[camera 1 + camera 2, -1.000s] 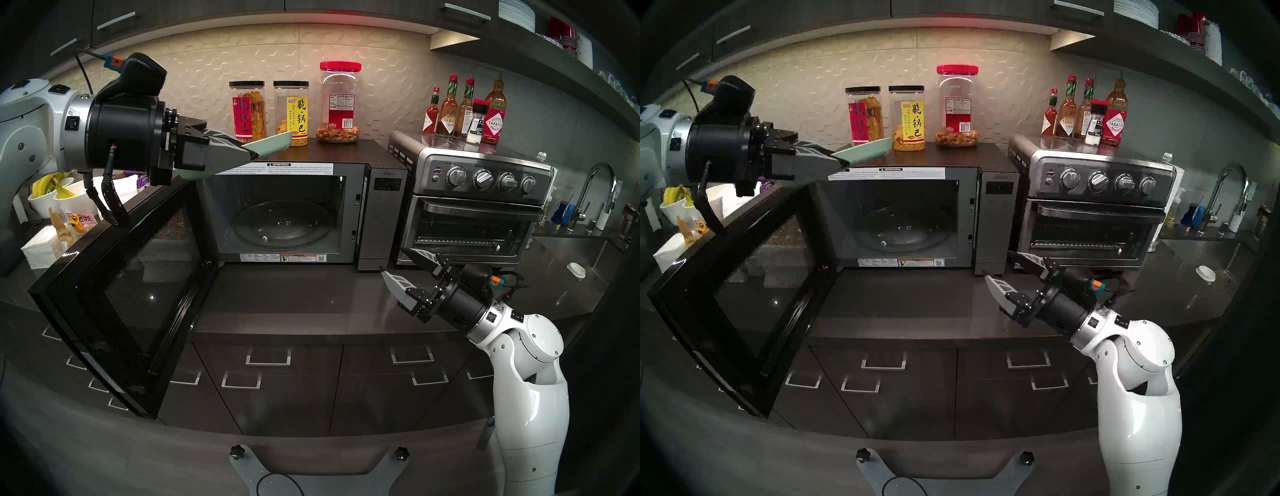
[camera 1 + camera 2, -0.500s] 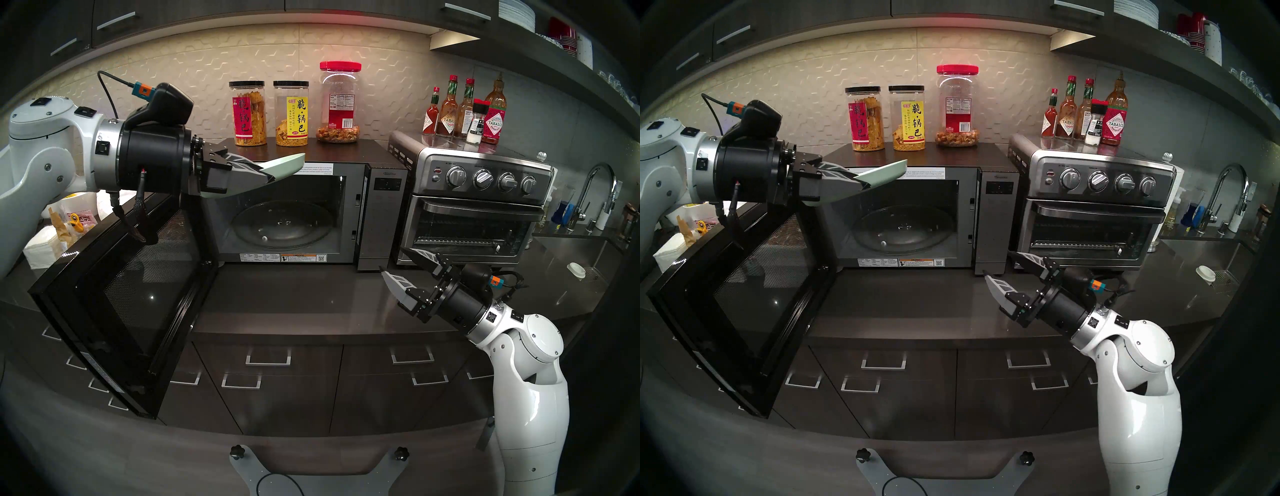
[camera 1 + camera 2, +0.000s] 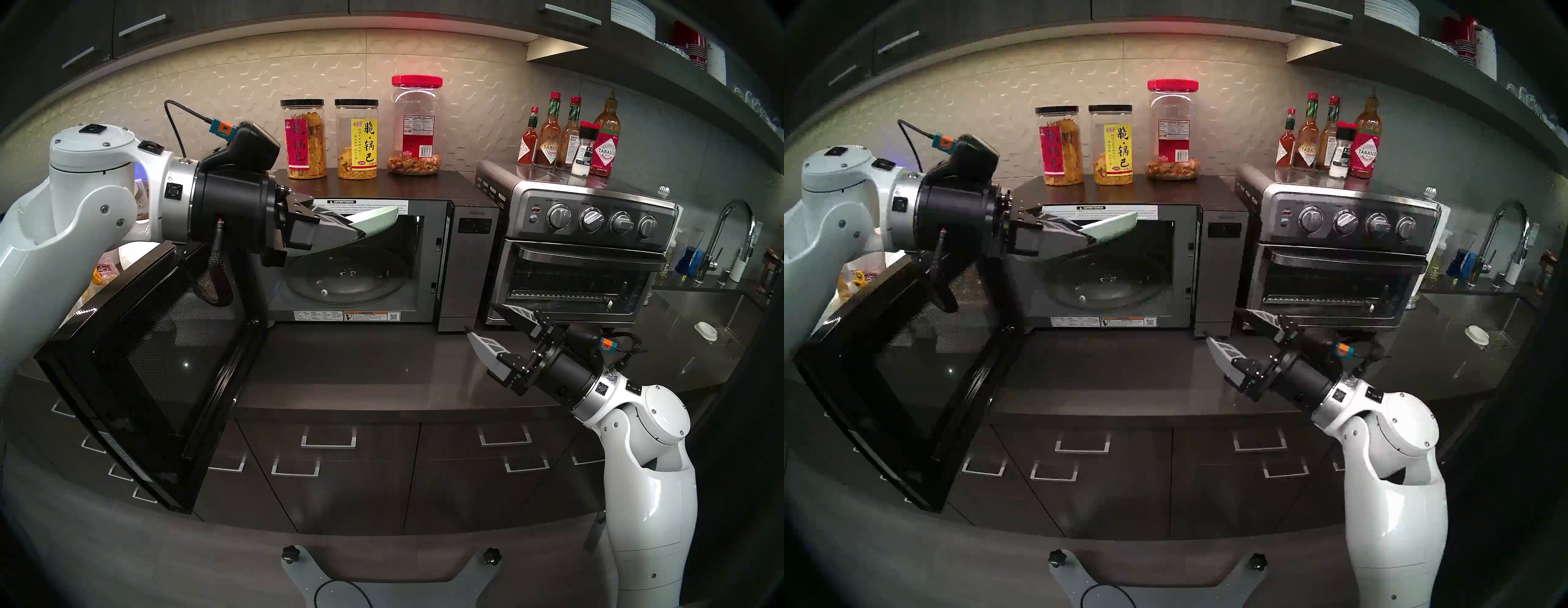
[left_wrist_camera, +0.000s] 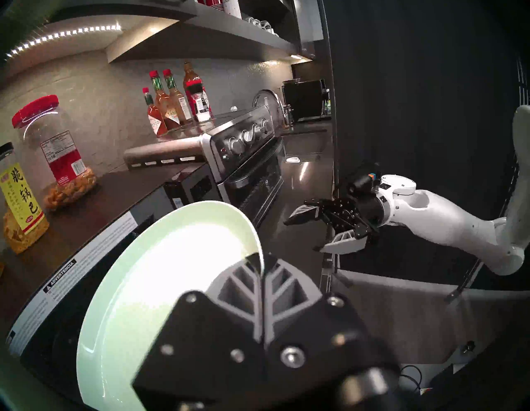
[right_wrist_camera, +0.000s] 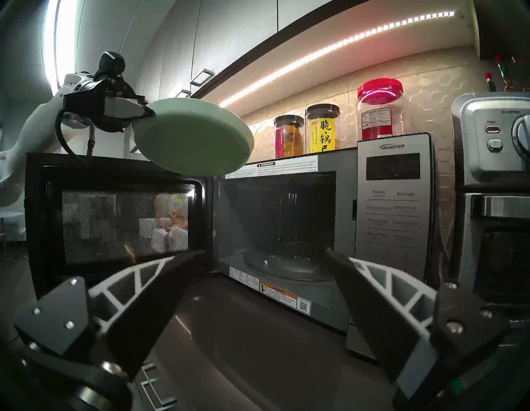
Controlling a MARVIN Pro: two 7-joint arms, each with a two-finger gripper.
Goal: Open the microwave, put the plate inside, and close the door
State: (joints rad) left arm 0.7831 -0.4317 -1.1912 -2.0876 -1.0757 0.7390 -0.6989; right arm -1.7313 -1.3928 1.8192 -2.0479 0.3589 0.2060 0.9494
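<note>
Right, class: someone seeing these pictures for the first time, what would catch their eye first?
Probably the mint-green plate, tilted and pinched at its rim by the left gripper at the top of the microwave opening. Next, the big black door swung wide at left, and the right gripper open over the counter.

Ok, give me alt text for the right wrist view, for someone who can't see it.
The left end effector holds the mint-green plate by its rim, tilted, in front of the top edge of the open microwave. Its door stands swung out left, the glass turntable bare; the right end effector is open.
</note>
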